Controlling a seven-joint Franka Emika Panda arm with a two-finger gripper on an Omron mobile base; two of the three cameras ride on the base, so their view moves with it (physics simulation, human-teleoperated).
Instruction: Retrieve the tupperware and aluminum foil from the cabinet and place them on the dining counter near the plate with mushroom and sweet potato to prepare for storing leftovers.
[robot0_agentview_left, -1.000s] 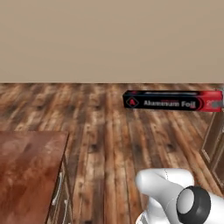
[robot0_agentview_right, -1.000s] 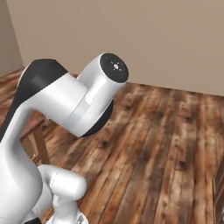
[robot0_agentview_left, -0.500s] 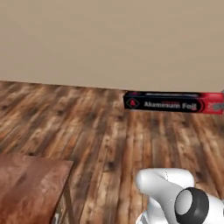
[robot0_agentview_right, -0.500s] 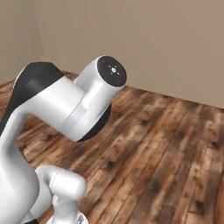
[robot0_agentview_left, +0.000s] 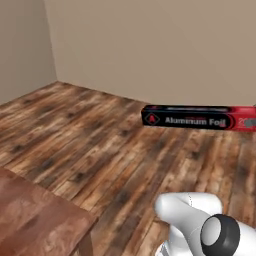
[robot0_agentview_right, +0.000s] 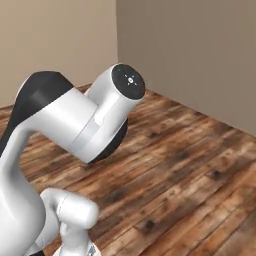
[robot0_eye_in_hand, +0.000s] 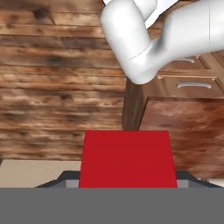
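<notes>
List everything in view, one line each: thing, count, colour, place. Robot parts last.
foil: one, black carton with a red end, held in the air at the right of the left base view; its red end sits at the bottom of the hand view.
floor: one, brown wood planks, across all views.
walls: two, beige, meeting in a corner behind the floor.
counter: one, reddish-brown wood, lower left of the left base view.
drawers: two at least, brown with grey handles, right of the hand view.
arm: one, white with dark joints, left of the right base view.
</notes>
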